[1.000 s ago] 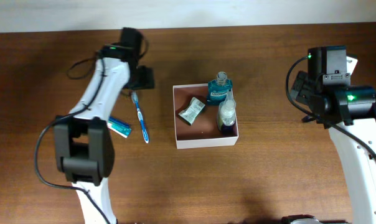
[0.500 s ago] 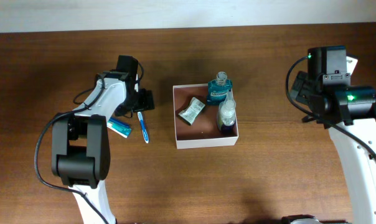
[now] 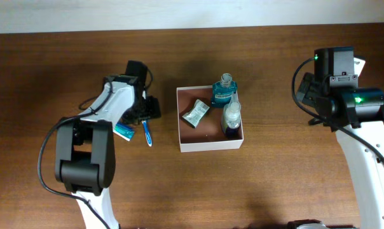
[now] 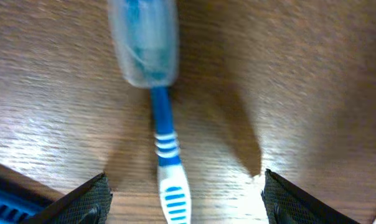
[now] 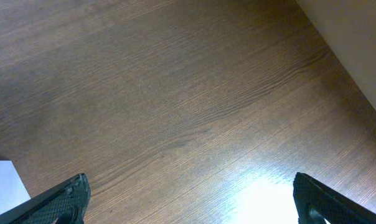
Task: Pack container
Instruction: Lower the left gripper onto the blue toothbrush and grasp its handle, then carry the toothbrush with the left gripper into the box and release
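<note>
1. Over the last second the left gripper (image 4: 185,202) comes in from the far side of the counter (image 3: 274,184) and is now lowered over the toothbrush (image 4: 166,146). Its jaws are spread wide, one on each side of the blue handle and not touching it.
2. The toothbrush itself does not shift. It lies flat on the counter, clear cap (image 4: 144,43) over its head, beside a blue-and-white pack (image 3: 123,131).
3. The container (image 3: 208,147) stays at mid-counter, well apart from the toothbrush. It holds the same three items: a green-and-white packet (image 3: 195,114), a teal mouthwash bottle (image 3: 223,93) and a clear bottle (image 3: 230,117).
4. The right gripper (image 5: 194,199) does not move; it is wide apart over bare wood.
5. Judging from this, the toothbrush is the next item to pack. The approach looks finished, and closing on the handle remains.
</note>
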